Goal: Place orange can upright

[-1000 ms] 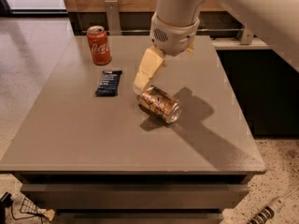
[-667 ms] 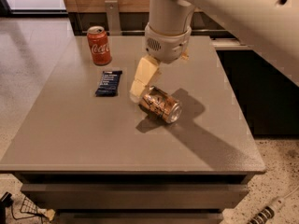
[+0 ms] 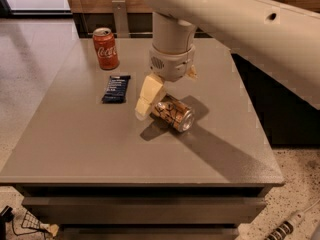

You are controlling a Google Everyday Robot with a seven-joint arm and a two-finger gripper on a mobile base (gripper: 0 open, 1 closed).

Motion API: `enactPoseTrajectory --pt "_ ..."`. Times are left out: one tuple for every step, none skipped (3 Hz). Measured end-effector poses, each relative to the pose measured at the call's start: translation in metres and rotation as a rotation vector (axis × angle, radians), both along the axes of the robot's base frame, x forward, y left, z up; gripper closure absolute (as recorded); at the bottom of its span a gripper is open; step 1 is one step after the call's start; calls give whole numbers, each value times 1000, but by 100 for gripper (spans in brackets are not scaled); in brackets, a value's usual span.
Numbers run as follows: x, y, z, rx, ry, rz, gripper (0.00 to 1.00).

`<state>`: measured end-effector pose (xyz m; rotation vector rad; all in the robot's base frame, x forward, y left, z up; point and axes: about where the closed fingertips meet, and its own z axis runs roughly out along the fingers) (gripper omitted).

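The orange can (image 3: 172, 114) lies on its side on the counter (image 3: 100, 149), directly under the hand (image 3: 165, 98). Its silver top points away from the hand toward the near right, and its base end is tucked in by the lower finger.

The step in hand looks like closing on the can before tipping it up. To do that well, the hand should bracket the round body across its middle, not the ends, and settle low enough that the can cannot roll out as the jaws come in. Once gripped, it needs a lift clear of the counter, a turn until the silver top faces up, and a flat set-down before letting go.

The hand appears spread wide and holds nothing. One pale finger (image 3: 149, 96) reaches down to touch, or sit just beside, the can's base end, while the other is mostly hidden behind the wrist.

A dark snack bar (image 3: 116, 89) lies near the hand's left. A red cola can (image 3: 106, 48) stands upright farther off, beyond the bar.
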<state>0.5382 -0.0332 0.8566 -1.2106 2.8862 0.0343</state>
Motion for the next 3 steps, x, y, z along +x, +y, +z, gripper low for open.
enactPoseTrajectory --pt "10 -4 -18 21 21 -32 0" --pt "15 -7 -31 42 30 -40 12" --pt "14 -15 -40 66 34 -33 35"
